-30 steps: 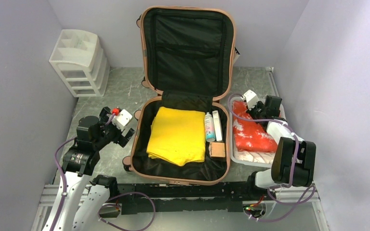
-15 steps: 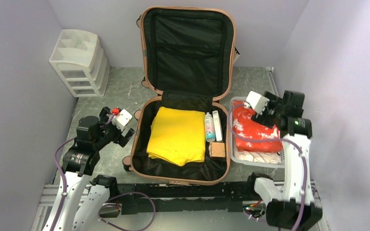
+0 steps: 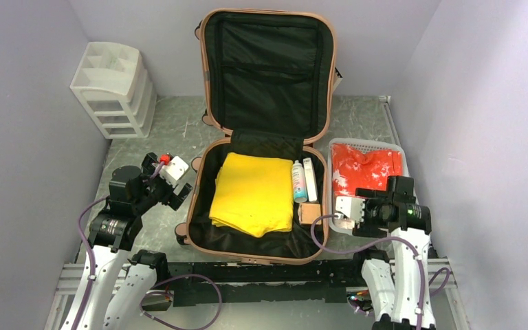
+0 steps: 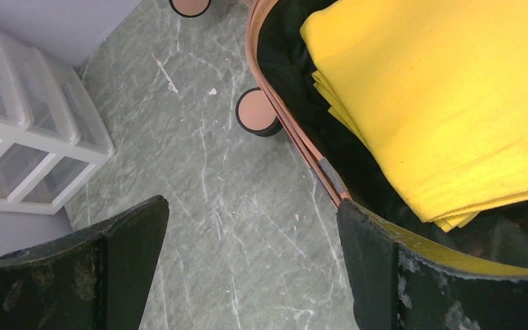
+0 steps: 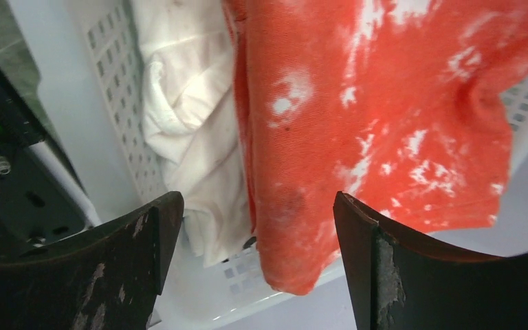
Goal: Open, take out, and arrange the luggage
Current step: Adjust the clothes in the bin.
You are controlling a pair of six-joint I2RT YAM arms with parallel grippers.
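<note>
The salmon-pink luggage point(image 3: 191, 206) lies open on the table, its black-lined lid upright against the back wall. Its base holds a folded yellow cloth point(image 3: 253, 194), a spray bottle point(image 3: 298, 181), a white box point(image 3: 309, 179) and a small brown box point(image 3: 309, 214). My left gripper point(image 3: 180, 195) hangs open just left of the luggage's rim point(image 4: 285, 124), with bare tabletop between its fingers point(image 4: 251, 213). My right gripper point(image 3: 357, 221) is open and empty over the near end of the white basket point(image 3: 366, 143). A red-and-white garment point(image 5: 385, 110) lies below it.
A white cloth point(image 5: 192, 117) lies in the basket point(image 5: 117, 82) under the red garment point(image 3: 364, 168). A white drawer unit point(image 3: 113, 89) stands at the back left. A luggage wheel point(image 4: 258, 113) juts out on the left side. Purple walls close in on three sides.
My right gripper opened and let go of the red garment, which now lies spread in the basket. The right arm drew back to the basket's near end. The left arm stayed still.
</note>
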